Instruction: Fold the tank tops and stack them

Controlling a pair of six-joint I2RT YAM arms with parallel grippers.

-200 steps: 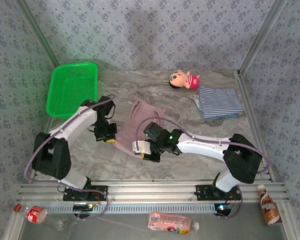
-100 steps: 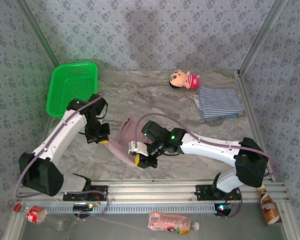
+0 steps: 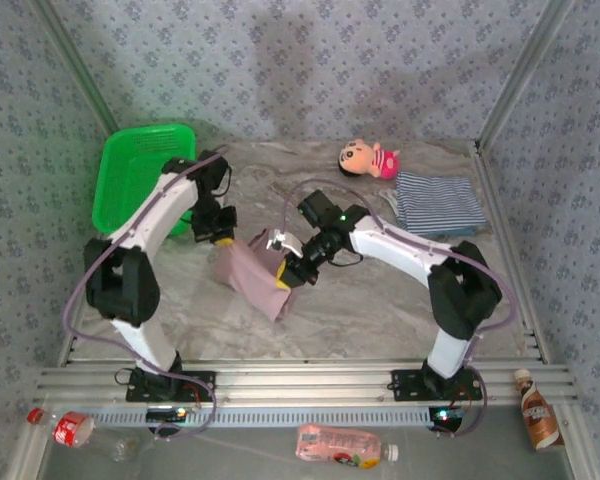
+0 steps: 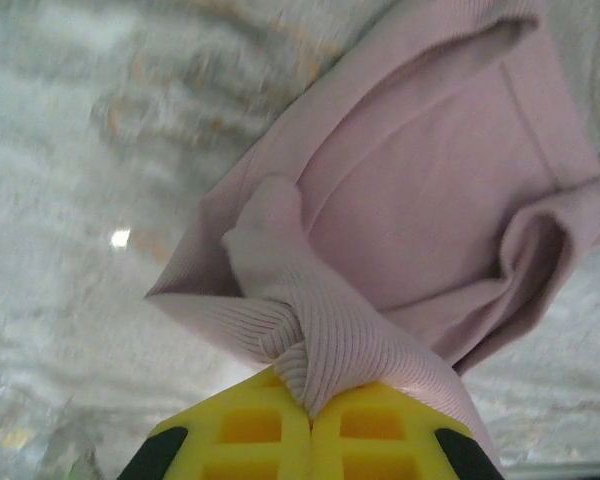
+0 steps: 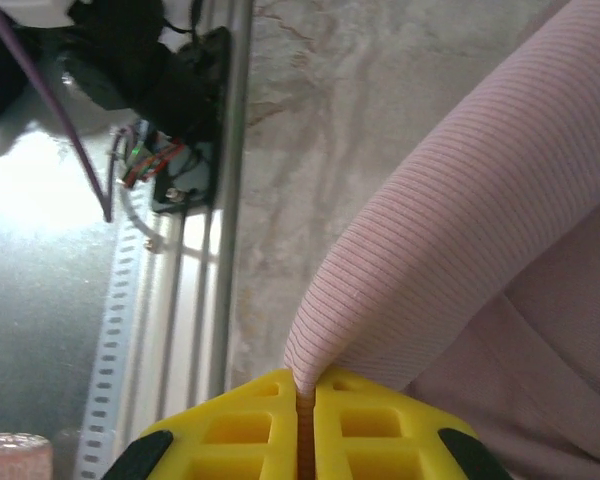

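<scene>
Mauve ribbed cloth hangs pinched between both yellow pincers over the middle of the table.

Clenched on a bunched fold at one edge of the mauve-pink tank top (image 4: 430,200) is the left gripper (image 4: 305,405). The right gripper (image 5: 305,395) is clamped on a thin doubled edge of the same top, so the cloth sags between them, its lower end draping toward the marble-patterned table (image 3: 380,310). The knit looks light, limp and stretchy, likely to droop and crease rather than hold a line. Hems or strap corners seem the surest holds. Farther out, the striped tank top (image 3: 438,205) lies folded at the right rear near the doll (image 3: 368,158), with the green basket (image 3: 145,175) at the left rear.
</scene>
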